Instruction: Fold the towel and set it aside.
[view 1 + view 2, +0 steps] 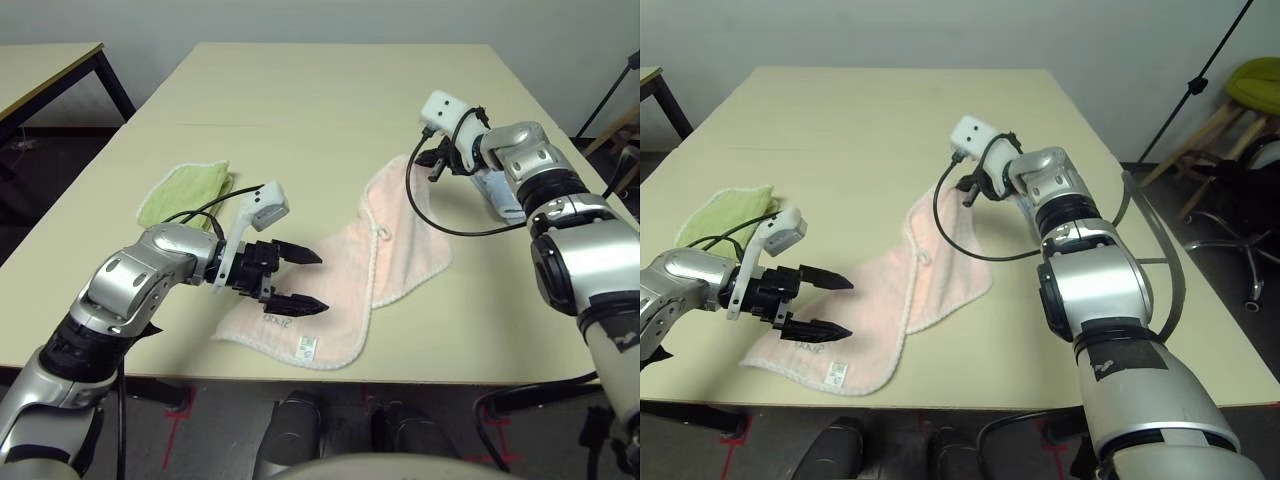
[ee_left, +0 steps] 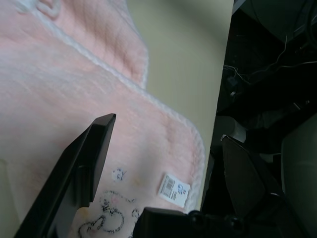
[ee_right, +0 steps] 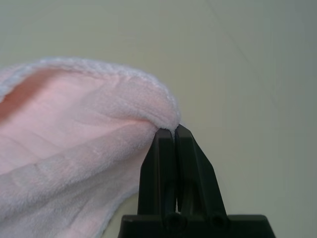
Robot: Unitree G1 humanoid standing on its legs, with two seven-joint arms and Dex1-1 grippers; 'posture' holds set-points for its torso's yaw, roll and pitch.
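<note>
The pale pink towel (image 1: 345, 265) lies crumpled on the table's near half, white bobbled edging around it. Its white label (image 2: 174, 188) and dark embroidered motif (image 2: 111, 218) sit at the near corner. My left gripper (image 1: 322, 282) hovers just above that near-left part, fingers spread wide open with nothing between them. At the towel's far right corner, my right gripper (image 3: 168, 131) is shut, pinching the towel's edge (image 3: 148, 106) at its fingertips. In the head views the right gripper (image 1: 968, 195) holds this corner slightly raised.
A small yellow-green folded cloth (image 1: 185, 192) lies left of the towel, behind my left arm. A light-blue folded cloth (image 1: 497, 195) rests beneath my right forearm. The table's front edge (image 1: 400, 378) runs close to the towel. A stool (image 1: 1252, 85) and stand are off to the right.
</note>
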